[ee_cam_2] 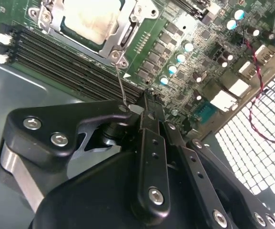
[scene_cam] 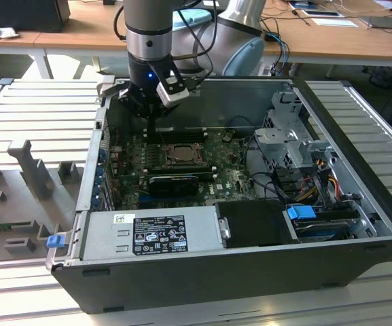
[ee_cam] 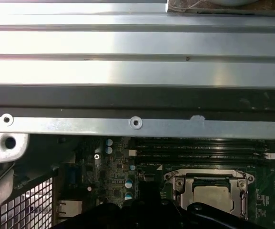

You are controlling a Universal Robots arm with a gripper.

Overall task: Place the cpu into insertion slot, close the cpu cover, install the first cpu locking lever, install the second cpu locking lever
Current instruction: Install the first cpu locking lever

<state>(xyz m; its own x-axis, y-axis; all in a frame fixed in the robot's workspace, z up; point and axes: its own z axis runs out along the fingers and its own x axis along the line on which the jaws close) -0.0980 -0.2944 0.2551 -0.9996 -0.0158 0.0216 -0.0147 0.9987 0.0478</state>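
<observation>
At the claw tips: the claw (ee_cam_2: 144, 102) has its fingers drawn together, clamped on the free end of a thin wire locking lever (ee_cam_2: 120, 81).
Locking lever: it runs in a straight line from the tips out to a screw-headed corner of the socket's metal surround.
Cpu cover: just beyond the lever's far end, the grey frame plate (ee_cam_2: 127, 28) lies down flat over the socket, and its cut-out centre shows the chip.
Cpu: the pale silvery-tan square (ee_cam_2: 92, 19) is seated inside that frame, a little way ahead of the claw. It appears again in the first wrist view (ee_cam: 213, 195).
Insertion slot: in the exterior view the socket (scene_cam: 182, 151) lies on the green board just below and in front of the claw (scene_cam: 153, 125).
Memory slots: long black rows (ee_cam_2: 70, 57) lie between the claw and the socket, right beside the surround.
Capacitors: a line of small silver-blue cans (ee_cam_2: 180, 57) stands beside the socket, near the tips.
Computer case: the open tower (scene_cam: 216, 278) surrounds the claw on all sides.
Power supply: the grey box (scene_cam: 155, 234) sits well away from the claw, by the case's near wall.
</observation>
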